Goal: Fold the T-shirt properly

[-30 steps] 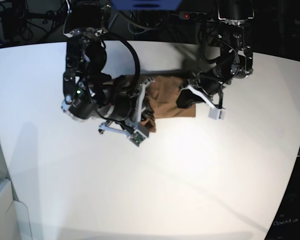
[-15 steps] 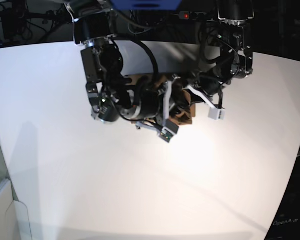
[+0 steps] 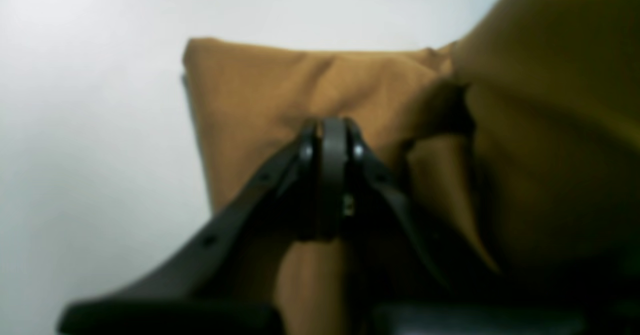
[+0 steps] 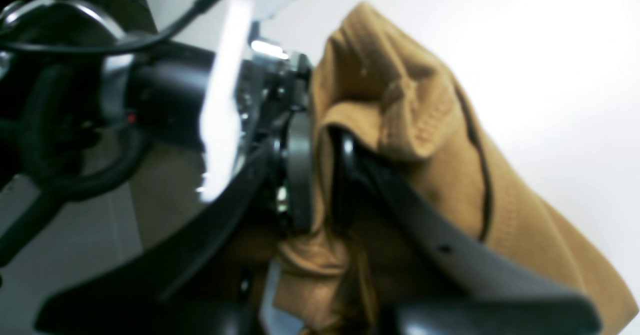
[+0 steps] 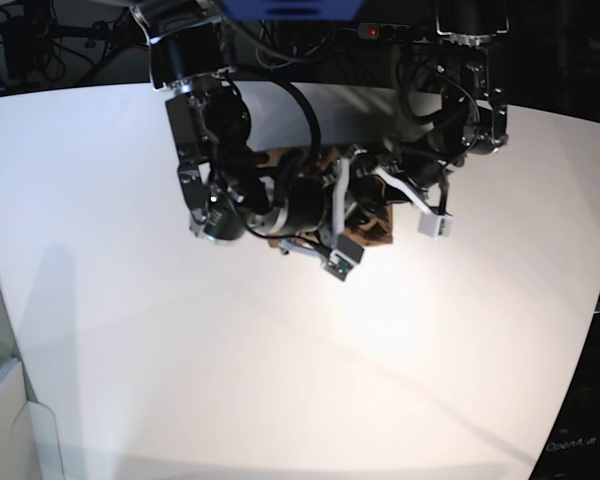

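The tan T-shirt (image 5: 377,230) lies bunched at the back middle of the white table (image 5: 280,360), mostly hidden under both arms. My right gripper (image 5: 358,215) reaches across it from the left. In the right wrist view it (image 4: 322,175) is shut on a thick fold of the T-shirt (image 4: 425,125), lifted off the table. My left gripper (image 5: 380,187) is at the shirt's right side. In the left wrist view its jaws (image 3: 327,125) are together at a puckered spot of the T-shirt (image 3: 260,90), which lies flat there. The two grippers are very close together.
The table's back edge borders dark equipment, cables and a power strip (image 5: 380,30). The left arm's white wrist camera block (image 5: 432,225) hangs just right of the shirt. The right arm's wrist camera (image 5: 340,262) sits in front of the shirt.
My right arm has swung from the shirt's left edge rightward, carrying the gripped cloth over the rest toward the left gripper. The flat shirt is now bunched. The left arm has barely moved.
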Robot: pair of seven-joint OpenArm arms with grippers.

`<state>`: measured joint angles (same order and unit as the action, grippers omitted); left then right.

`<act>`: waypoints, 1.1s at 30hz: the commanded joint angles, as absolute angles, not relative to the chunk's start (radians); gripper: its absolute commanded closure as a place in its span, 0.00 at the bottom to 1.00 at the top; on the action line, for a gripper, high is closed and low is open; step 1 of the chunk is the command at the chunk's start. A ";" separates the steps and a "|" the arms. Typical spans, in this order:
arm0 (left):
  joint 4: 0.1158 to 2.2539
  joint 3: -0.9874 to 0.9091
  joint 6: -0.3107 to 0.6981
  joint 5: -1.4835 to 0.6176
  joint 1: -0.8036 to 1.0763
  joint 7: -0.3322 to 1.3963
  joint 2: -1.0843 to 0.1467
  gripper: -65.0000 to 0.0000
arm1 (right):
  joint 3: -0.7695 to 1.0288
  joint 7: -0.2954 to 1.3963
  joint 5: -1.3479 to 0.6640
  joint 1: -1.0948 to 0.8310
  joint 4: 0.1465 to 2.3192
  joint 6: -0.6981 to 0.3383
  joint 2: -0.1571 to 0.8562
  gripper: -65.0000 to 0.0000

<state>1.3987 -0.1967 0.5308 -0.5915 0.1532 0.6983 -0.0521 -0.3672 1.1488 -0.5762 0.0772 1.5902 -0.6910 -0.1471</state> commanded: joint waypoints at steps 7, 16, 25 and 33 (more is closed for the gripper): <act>1.557 -0.200 0.538 -0.619 0.189 0.687 -0.053 0.97 | -0.372 1.122 -0.602 0.099 1.607 -0.698 -0.157 0.95; 1.592 -0.277 0.535 -0.719 0.217 0.690 -0.073 0.97 | -0.372 1.122 -0.602 0.099 1.607 -0.698 -0.157 0.95; 1.580 -0.390 0.535 -0.625 0.240 0.690 -0.074 0.97 | -0.372 1.115 -0.602 0.099 1.606 -0.698 -0.157 0.94; 1.581 -0.421 0.535 -0.618 0.249 0.690 -0.084 0.97 | -0.366 1.112 -0.604 0.101 1.557 -0.698 -0.157 0.72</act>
<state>1.5616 -0.4202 0.5236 -0.5980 0.2550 0.7078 -0.0788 -0.3653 1.1286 -0.5808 0.0830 1.5417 -0.6910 -0.1471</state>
